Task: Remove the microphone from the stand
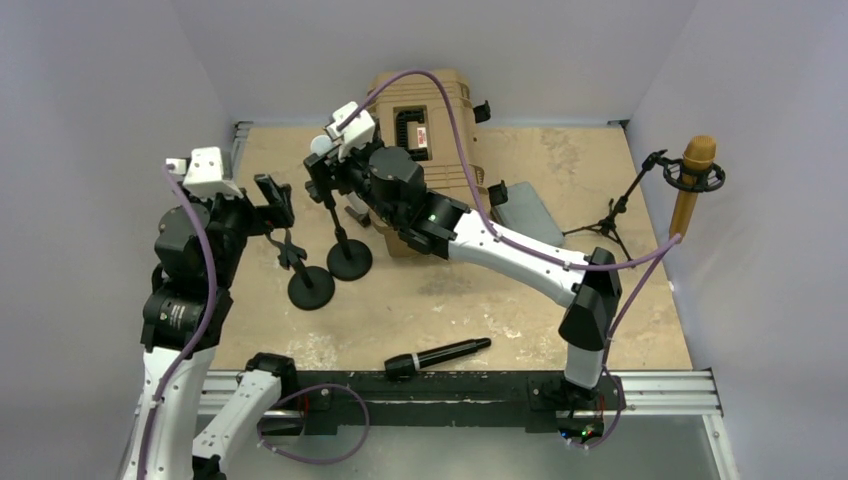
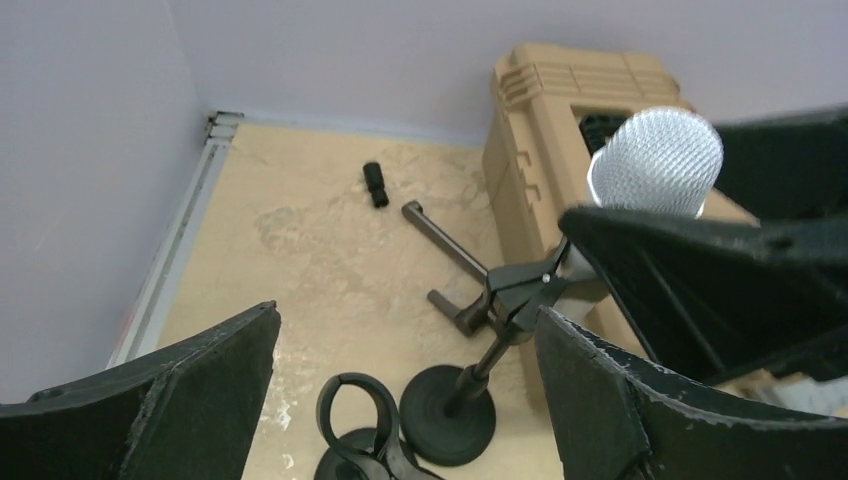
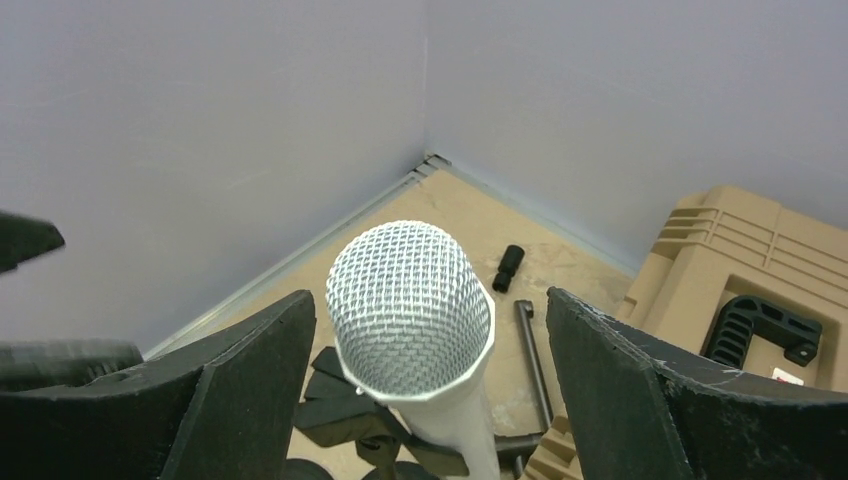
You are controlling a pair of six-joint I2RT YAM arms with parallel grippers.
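Observation:
A white microphone with a silver mesh head point(image 3: 410, 305) stands upright in the clip of a black round-base stand point(image 1: 349, 260). Its head also shows in the top view point(image 1: 320, 145) and the left wrist view point(image 2: 655, 160). My right gripper point(image 3: 428, 300) is open, with one finger on each side of the head, not touching it; in the top view it point(image 1: 322, 162) is at the top of the stand. My left gripper point(image 2: 408, 310) is open and empty, left of both stands point(image 1: 275, 200). A second round-base stand point(image 1: 310, 285) with an empty clip point(image 2: 355, 415) is just below it.
A tan hard case point(image 1: 430, 130) lies behind the stands. A black microphone point(image 1: 437, 358) lies near the front edge. A gold microphone point(image 1: 697, 165) sits on a tripod at the right wall. A bent metal rod point(image 2: 440, 240) and a small black cylinder point(image 2: 375, 185) lie near the case.

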